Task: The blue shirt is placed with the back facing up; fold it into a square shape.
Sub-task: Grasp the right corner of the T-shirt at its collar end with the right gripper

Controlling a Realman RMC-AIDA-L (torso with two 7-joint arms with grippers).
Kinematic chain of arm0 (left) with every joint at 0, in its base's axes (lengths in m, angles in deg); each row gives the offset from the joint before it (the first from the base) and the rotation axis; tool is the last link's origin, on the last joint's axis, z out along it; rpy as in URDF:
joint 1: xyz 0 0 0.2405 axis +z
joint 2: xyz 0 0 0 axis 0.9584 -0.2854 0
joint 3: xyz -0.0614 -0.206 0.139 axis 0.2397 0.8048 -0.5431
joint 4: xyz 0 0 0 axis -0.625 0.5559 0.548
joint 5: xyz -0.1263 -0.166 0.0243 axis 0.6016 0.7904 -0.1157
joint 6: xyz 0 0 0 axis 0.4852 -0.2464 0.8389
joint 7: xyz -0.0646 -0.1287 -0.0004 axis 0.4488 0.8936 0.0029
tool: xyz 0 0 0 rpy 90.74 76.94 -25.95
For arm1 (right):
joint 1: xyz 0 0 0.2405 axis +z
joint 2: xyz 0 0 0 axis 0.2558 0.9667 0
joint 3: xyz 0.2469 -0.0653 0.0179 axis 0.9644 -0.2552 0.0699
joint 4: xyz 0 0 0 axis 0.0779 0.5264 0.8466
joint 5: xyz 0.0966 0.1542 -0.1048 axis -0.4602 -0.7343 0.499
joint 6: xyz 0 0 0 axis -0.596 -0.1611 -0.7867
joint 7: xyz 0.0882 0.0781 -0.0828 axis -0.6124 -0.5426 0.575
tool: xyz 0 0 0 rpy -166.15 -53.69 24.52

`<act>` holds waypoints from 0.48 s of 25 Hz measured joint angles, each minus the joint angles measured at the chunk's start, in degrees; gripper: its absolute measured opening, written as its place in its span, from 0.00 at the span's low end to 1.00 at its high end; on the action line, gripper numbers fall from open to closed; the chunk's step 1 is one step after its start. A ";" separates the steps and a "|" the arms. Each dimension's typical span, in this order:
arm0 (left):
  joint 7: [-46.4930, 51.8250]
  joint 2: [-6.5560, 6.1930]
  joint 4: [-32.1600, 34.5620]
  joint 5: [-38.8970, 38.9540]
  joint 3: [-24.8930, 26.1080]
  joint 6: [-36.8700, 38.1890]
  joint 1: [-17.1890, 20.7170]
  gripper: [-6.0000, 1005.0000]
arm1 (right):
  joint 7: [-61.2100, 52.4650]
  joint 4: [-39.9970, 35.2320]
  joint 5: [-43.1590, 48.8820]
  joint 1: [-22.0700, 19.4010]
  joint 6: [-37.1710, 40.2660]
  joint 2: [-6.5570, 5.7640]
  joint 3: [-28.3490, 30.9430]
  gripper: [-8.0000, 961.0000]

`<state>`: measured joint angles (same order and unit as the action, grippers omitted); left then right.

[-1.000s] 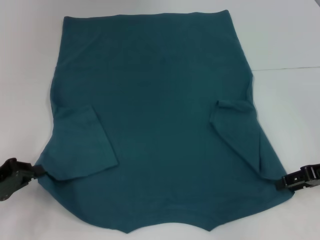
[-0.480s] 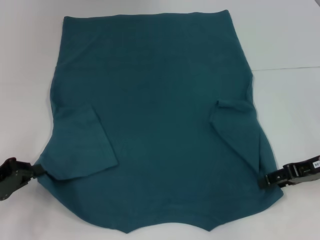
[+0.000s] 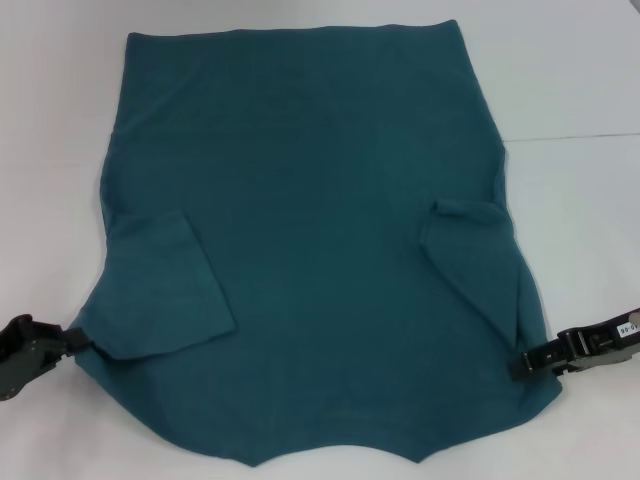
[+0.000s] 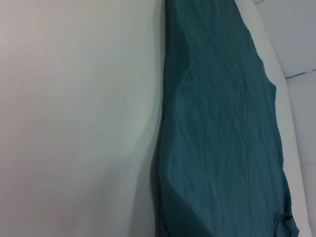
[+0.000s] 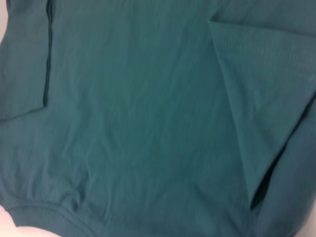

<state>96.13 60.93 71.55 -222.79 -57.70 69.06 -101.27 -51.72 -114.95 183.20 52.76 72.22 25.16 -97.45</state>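
A: Where does the blue shirt (image 3: 310, 250) lie?

B: Flat on the white table (image 3: 570, 90), plain side up, spread across most of the head view. Both short sleeves are folded inward onto the body: the left sleeve (image 3: 165, 290) makes a flap near the left edge, the right sleeve (image 3: 475, 265) a narrower, pointed flap near the right edge. The collar end lies nearest the robot, and bare table shows below the neckline.

A: And the grippers?

B: The left gripper (image 3: 78, 343) sits low at the shirt's left edge, touching the cloth at the shoulder corner just below the folded sleeve. The right gripper (image 3: 520, 365) sits low at the opposite edge, its dark tip against the cloth under the right sleeve's point.

A: Are their fingers spread, or pinching the fabric?

B: The left gripper is pinching the fabric; for the right one, that cannot be told. In the head view each tip is a small dark shape that meets the cloth, with the right one's fingers not distinguishable and the arms cut off by the frame's sides. Neither wrist view shows its own fingers.

A: What do the wrist views give?

B: The left wrist view shows the shirt's long side edge (image 4: 165, 123) running over the bare table, cloth lightly rippled. The right wrist view is filled by shirt: the right sleeve fold, the ribbed collar band (image 5: 44, 217) in a corner, and a sliver of table beyond it.
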 joint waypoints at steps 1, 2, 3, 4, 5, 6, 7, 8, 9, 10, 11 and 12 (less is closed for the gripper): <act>0.00 0.00 0.00 0.02 0.00 0.02 0.00 0.05 | -0.16 0.00 0.04 0.01 0.06 -0.01 -0.20 0.62; 0.00 0.00 0.00 0.05 0.01 0.07 0.00 0.05 | -0.31 0.00 0.07 0.01 0.12 -0.07 -0.39 0.62; 0.00 0.00 0.00 0.07 0.03 0.10 0.00 0.05 | -0.40 -0.03 0.09 0.02 0.15 -0.14 -0.46 0.61; 0.00 0.00 0.00 0.09 0.05 0.15 0.00 0.05 | -0.44 -0.17 0.09 0.02 0.20 -0.20 -0.51 0.61; 0.00 0.00 0.00 0.11 0.07 0.20 0.00 0.05 | -0.47 -0.32 0.09 0.01 0.24 -0.22 -0.55 0.61; 0.00 0.00 0.00 0.14 0.07 0.24 0.00 0.06 | -0.48 -0.47 0.09 -0.02 0.28 -0.22 -0.57 0.60; 0.00 0.00 0.00 0.15 0.08 0.25 0.00 0.06 | -0.51 -0.61 0.09 -0.06 0.31 -0.22 -0.60 0.60; 0.00 0.00 0.00 0.15 0.08 0.26 0.00 0.06 | -0.57 -0.70 0.09 -0.09 0.33 -0.22 -0.63 0.59; 0.02 0.00 0.00 0.15 0.09 0.27 0.00 0.06 | -0.65 -0.73 0.11 -0.09 0.38 -0.25 -0.72 0.59; 0.03 0.00 0.01 0.15 0.09 0.28 0.00 0.06 | -0.72 -0.77 0.20 -0.09 0.39 -0.32 -0.82 0.58; 0.06 0.00 0.00 0.15 0.09 0.28 -0.01 0.06 | -0.79 -0.80 0.36 -0.06 0.40 -0.36 -0.94 0.54; 0.07 0.00 0.00 0.15 0.09 0.29 -0.02 0.06 | -0.83 -0.80 0.57 -0.02 0.40 -0.38 -1.05 0.50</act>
<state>96.19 60.93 71.55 -222.64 -57.61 69.35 -101.29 -52.56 -115.76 183.77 52.74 72.62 24.78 -98.50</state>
